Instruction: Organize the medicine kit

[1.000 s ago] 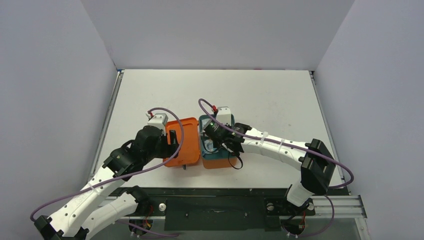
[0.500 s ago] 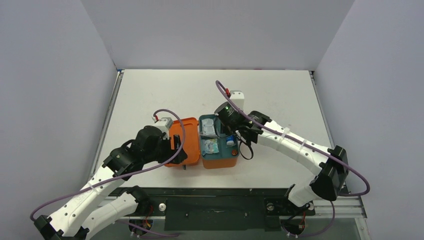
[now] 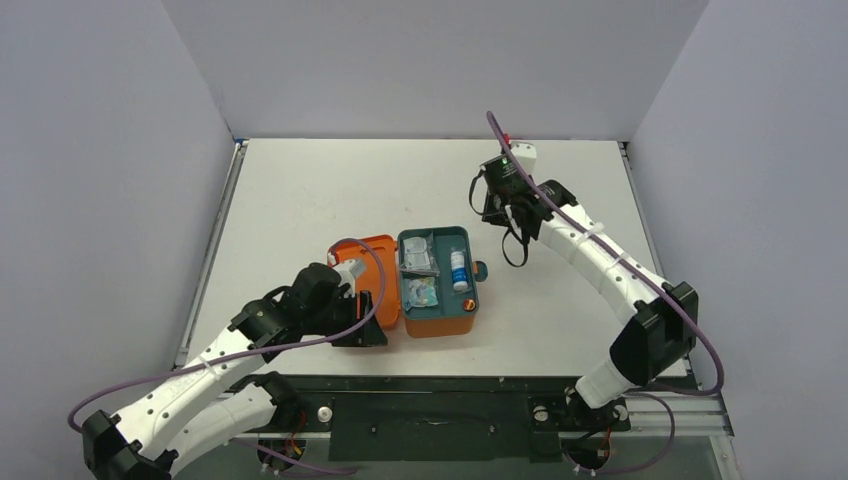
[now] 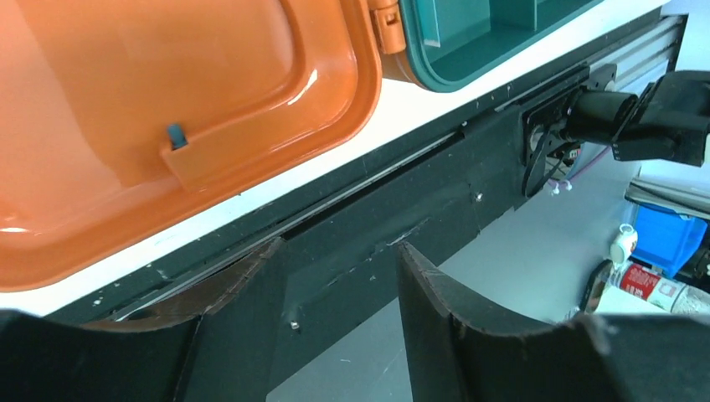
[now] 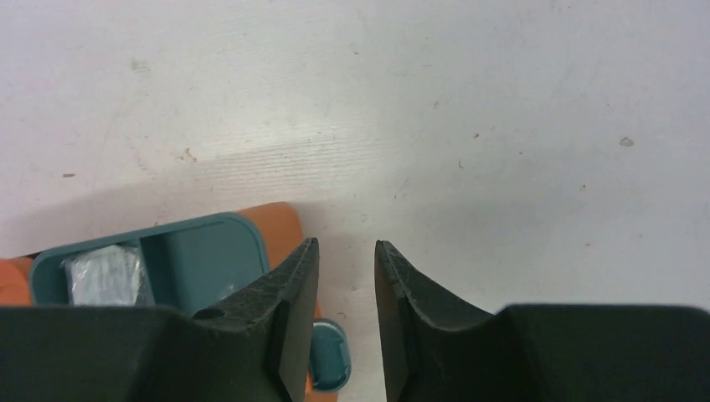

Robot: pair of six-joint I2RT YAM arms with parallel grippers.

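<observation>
The medicine kit (image 3: 440,326) lies open near the table's front middle, its orange lid (image 3: 385,252) folded out to the left. Its teal tray (image 3: 470,305) holds a white bottle (image 3: 458,270) and clear packets (image 3: 418,258). My left gripper (image 3: 370,335) sits at the lid's near edge. In the left wrist view it (image 4: 339,251) stands open and empty over the table's front rail, with the lid (image 4: 167,84) above it. My right gripper (image 3: 495,208) hangs behind and right of the kit. It (image 5: 346,244) is nearly closed, with bare table between its fingers.
The black front rail (image 4: 402,209) runs just below the lid. A teal latch (image 5: 329,368) juts from the kit's right side. The purple cable (image 3: 370,295) of the left arm loops over the lid. Grey walls (image 3: 120,150) enclose the white table (image 3: 330,190).
My right arm has lifted out of the tray and swung back and to the right, uncovering the bottle. My left gripper slid toward the lid's near edge and its jaws narrowed.
</observation>
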